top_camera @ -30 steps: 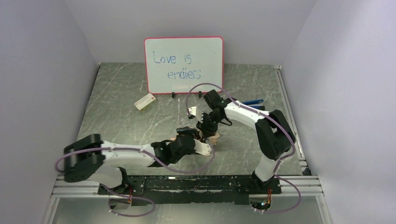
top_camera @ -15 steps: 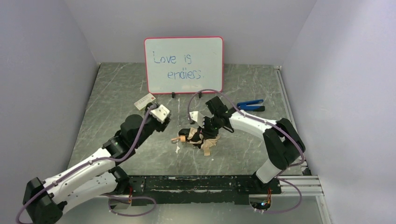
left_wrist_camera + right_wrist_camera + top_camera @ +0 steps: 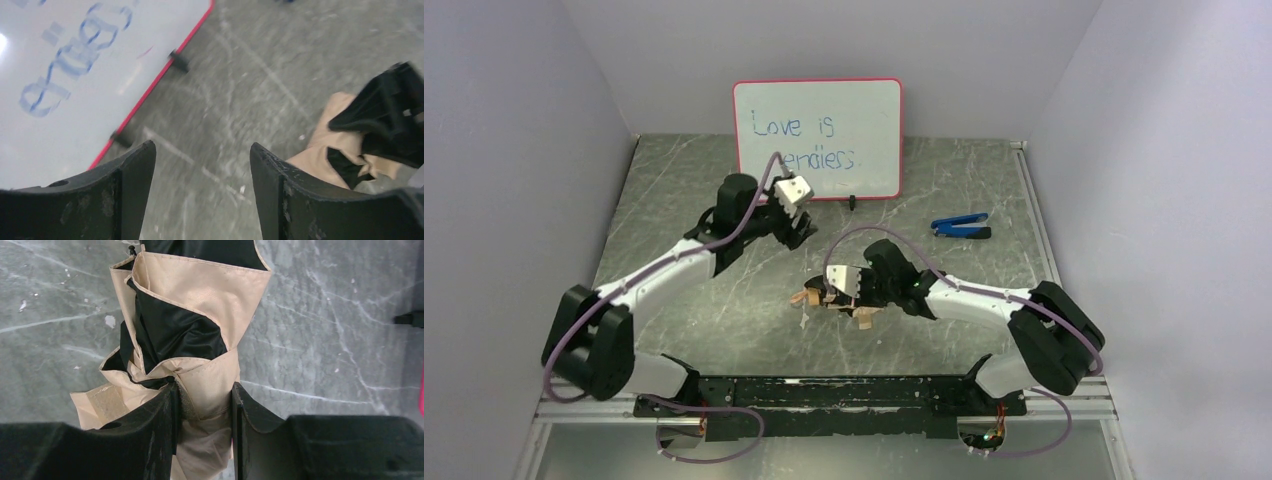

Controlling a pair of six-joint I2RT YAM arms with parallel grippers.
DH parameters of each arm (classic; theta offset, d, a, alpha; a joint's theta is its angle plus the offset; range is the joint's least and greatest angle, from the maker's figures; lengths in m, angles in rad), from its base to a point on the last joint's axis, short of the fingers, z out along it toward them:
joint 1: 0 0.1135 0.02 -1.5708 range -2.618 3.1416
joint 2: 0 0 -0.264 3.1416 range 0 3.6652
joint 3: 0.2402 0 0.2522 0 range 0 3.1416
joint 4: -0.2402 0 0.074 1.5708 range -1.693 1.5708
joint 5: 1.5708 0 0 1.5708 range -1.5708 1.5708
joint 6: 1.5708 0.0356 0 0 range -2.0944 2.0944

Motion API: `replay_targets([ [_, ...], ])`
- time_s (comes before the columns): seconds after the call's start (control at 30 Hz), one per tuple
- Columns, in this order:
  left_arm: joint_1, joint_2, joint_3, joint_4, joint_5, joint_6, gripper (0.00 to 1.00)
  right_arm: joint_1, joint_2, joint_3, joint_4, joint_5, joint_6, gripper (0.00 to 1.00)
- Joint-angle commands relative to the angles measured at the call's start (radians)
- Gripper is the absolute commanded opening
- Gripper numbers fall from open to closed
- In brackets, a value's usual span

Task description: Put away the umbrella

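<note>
Well in front of the whiteboard, right gripper pinches soft, light, slippery-looking fabric of the umbrella; left gripper hangs wide, empty, near the whiteboard. Its stiff core should grip surer.

The tan-and-black cloth umbrella is of thin woven fabric, matt and creased, with stitched hems. The grey stone-patterned table top looks smooth with a dull sheen, crossed by pale scratches. The white red-framed board is glossy and catches light. The left gripper has black fingers of matt plastic — scuffed.
</note>
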Motion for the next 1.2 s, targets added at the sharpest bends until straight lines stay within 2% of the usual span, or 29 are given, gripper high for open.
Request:
replay_targets([
  [0.0,0.002,0.124,0.174,-0.199,0.389,0.156,0.72,0.032,0.055,-0.097,0.021,0.209,-0.031,0.25],
  [0.17,-0.012,0.233,0.231,-0.308,0.488,0.200,0.74,0.069,0.044,-0.131,0.056,0.231,-0.028,0.25],
  [0.5,-0.139,0.452,0.395,-0.577,0.463,0.330,0.73,0.099,0.035,-0.166,0.082,0.252,-0.035,0.24],
  [0.73,-0.170,0.548,0.464,-0.643,0.416,0.349,0.73,0.113,0.034,-0.173,0.082,0.253,-0.032,0.23],
  [1.17,-0.225,0.670,0.495,-0.719,0.428,0.403,0.74,0.125,0.034,-0.174,0.081,0.263,-0.035,0.23],
])
